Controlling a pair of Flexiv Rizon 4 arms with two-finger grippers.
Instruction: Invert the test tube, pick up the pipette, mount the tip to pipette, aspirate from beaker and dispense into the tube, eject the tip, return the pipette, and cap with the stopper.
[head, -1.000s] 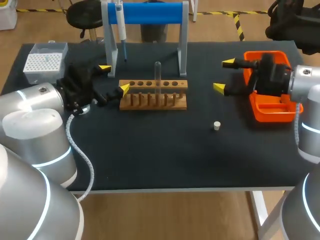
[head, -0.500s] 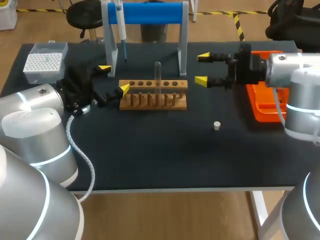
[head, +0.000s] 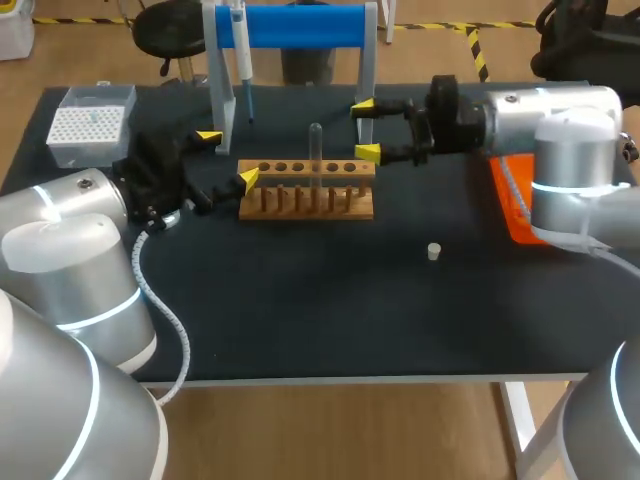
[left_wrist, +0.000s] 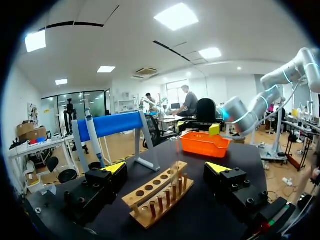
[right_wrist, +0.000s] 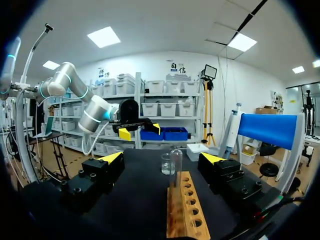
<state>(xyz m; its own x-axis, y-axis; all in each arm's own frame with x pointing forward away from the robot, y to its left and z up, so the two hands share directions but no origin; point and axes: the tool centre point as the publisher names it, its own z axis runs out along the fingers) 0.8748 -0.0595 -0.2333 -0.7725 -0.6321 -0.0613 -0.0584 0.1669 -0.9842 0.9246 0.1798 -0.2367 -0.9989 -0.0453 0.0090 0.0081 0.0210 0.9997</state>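
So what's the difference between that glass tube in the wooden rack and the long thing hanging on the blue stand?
The test tube is clear and short; the pipette is white, opaque and longer. The test tube stands on the wooden rack; the pipette hangs from the blue stand behind it. Both are vertical.

An orange bin (head: 512, 222) sits right of the wooden rack (head: 306, 205)
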